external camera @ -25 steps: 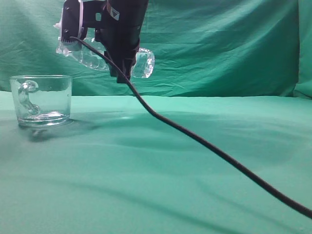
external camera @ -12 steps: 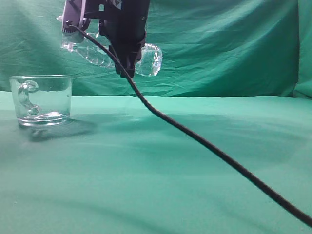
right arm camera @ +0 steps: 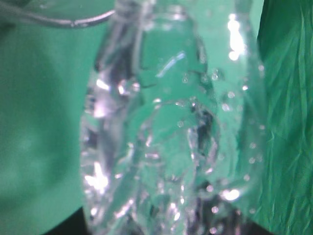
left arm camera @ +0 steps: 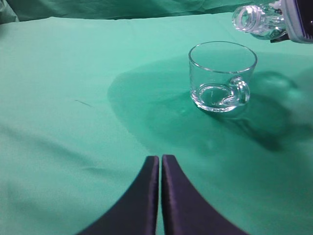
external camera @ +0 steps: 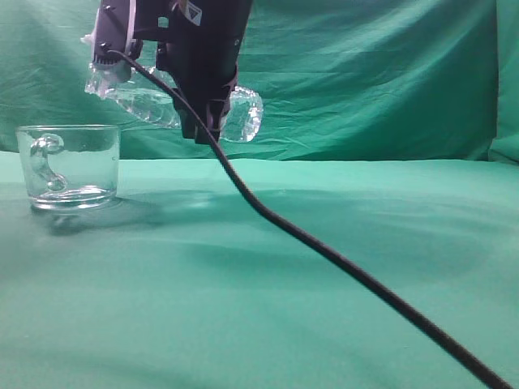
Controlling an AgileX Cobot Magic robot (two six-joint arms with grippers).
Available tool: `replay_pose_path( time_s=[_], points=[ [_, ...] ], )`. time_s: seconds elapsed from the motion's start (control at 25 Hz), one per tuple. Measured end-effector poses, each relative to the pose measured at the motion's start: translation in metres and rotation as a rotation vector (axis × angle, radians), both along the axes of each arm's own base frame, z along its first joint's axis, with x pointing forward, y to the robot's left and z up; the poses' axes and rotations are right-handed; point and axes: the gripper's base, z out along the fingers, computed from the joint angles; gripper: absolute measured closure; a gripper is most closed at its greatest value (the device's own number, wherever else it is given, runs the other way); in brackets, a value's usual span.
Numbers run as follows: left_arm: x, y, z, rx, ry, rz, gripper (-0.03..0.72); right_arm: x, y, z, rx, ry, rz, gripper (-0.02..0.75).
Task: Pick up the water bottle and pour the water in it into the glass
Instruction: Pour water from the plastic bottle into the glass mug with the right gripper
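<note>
My right gripper (external camera: 199, 121) is shut on the water bottle (external camera: 243, 113), a clear ribbed plastic bottle held nearly horizontal in the air, neck to the left. Its open mouth (left arm camera: 244, 18) hangs just above and right of the glass's rim in the left wrist view. The bottle (right arm camera: 171, 137) fills the right wrist view with droplets on its wall. The glass (external camera: 71, 166), a short clear mug with a curved handle, stands on the green cloth at the left and also shows in the left wrist view (left arm camera: 222, 76). No water stream is visible. My left gripper (left arm camera: 160, 159) is shut and empty, low over the cloth.
A black cable (external camera: 324, 243) hangs from the right arm and runs down across the green cloth (external camera: 324, 324) to the lower right. A green backdrop (external camera: 381, 73) hangs behind the table.
The bottle has wobbled: it rose and shifted right half a second ago, and now its neck end is back toward the left over the glass. The glass has not moved.
</note>
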Motion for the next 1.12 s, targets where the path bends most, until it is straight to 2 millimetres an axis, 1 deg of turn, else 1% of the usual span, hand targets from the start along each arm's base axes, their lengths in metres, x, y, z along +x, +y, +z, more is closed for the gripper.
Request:
replay_pose_path(
  time_s=[0.32,0.64,1.12],
  points=[
    [0.0000,0.0000,0.0000,0.000,0.000,0.000,0.688,-0.0005,0.0036,0.0037,-0.068,-0.076,0.062,0.489],
    [0.0000,0.0000,0.0000,0.000,0.000,0.000,0.688,-0.0003,0.0040,0.0043,-0.078,-0.089,0.073,0.489],
    [0.0000,0.0000,0.0000,0.000,0.000,0.000,0.688,0.0021,0.0012,0.0066,-0.149,-0.142,0.081,0.489]
  ],
)
